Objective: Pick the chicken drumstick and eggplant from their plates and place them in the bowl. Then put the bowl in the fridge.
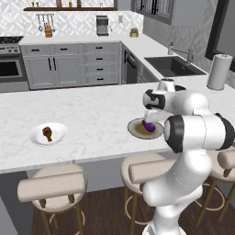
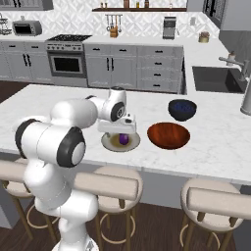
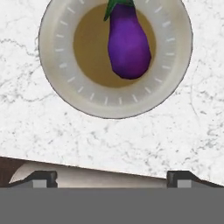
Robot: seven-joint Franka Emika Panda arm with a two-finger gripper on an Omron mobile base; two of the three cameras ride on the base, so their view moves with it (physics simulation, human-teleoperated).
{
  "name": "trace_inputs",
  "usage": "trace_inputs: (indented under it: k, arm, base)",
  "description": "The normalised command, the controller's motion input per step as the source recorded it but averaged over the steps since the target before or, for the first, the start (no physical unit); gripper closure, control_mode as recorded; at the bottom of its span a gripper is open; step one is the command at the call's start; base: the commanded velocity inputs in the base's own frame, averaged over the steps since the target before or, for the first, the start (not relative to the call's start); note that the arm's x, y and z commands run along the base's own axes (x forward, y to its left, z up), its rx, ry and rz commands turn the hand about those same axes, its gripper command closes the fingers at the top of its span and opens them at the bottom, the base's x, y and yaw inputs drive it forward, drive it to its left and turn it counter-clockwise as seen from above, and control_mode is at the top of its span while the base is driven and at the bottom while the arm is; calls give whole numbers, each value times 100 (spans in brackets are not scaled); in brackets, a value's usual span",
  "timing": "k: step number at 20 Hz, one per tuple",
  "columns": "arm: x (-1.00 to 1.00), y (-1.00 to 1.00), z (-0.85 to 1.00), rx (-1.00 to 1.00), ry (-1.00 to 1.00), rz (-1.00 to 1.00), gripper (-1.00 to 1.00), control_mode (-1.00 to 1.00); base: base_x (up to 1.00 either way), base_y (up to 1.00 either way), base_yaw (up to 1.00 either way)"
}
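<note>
eggplant [image 3: 128, 46]: on tan plate [image 3: 57, 65], near bench front edge
drumstick [image 1: 47, 133]: on white plate [image 1: 60, 131]
bowl [image 2: 168, 135]: empty, nothing moved yet
tool [image 2: 116, 128]: wide, holding nothing, above eggplant

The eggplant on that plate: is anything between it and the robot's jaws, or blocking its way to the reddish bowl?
Nothing visible. The eggplant lies uncovered on its plate beneath the open gripper; bare counter separates plate from bowl.
</note>
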Motion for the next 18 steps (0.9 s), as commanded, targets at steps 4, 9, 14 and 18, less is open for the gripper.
trace_inputs:
  k: [4, 9, 14, 18]
  arm:
    - [65, 0, -25, 0, 0, 15, -100, -100]
    - [69, -1, -7, 0, 4, 4, -100, -100]
    - [42, 0, -18, 0, 5, 0, -100, -100]
    - [32, 0, -41, 0, 4, 0, -100, -100]
  base:
    - [0, 0, 0]
    - [0, 0, 0]
    - [0, 0, 0]
    - [0, 0, 0]
